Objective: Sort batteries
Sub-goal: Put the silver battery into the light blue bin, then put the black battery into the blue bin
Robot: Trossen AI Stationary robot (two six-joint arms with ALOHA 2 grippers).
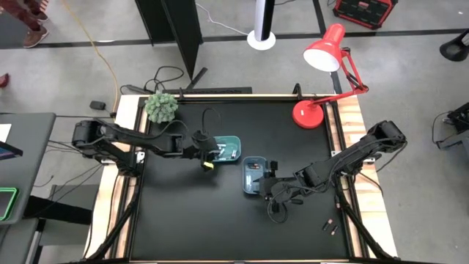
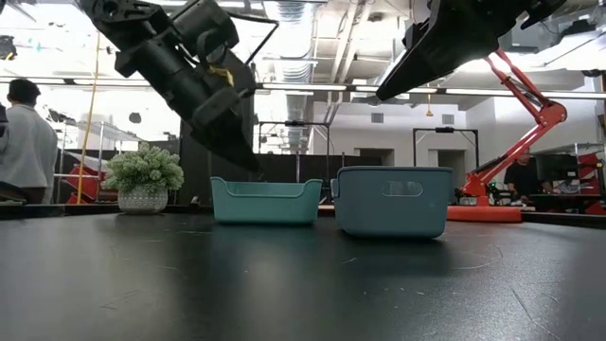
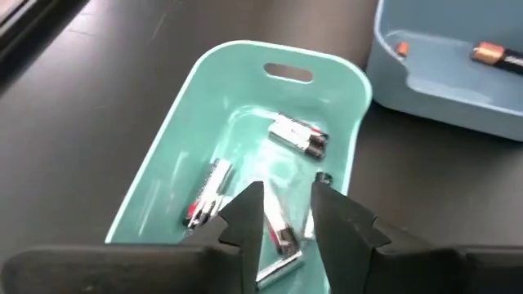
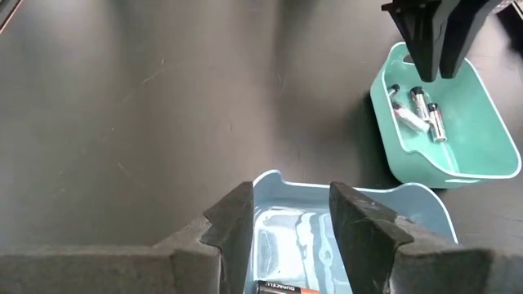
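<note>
The teal tray [image 1: 229, 149] holds several silver batteries with dark and red ends [image 3: 298, 135]. My left gripper [image 3: 286, 204] hangs open just above this tray's near end and holds nothing; it also shows over the teal tray [image 4: 445, 122] in the right wrist view. The blue tray [image 1: 254, 176] stands to its right and holds dark, copper-topped batteries [image 3: 497, 55]. My right gripper [image 4: 286, 214] is open above the blue tray's rim, with one dark battery [image 4: 282, 287] lying below it. In the low view, both trays [image 2: 265, 201] [image 2: 393, 201] rest flat on the black table.
Two small loose batteries [image 1: 330, 224] lie on the table near its right front corner. A potted plant [image 1: 161, 107] stands at the far left corner and a red desk lamp [image 1: 322, 73] at the far right. A person [image 2: 19, 142] stands beyond the table.
</note>
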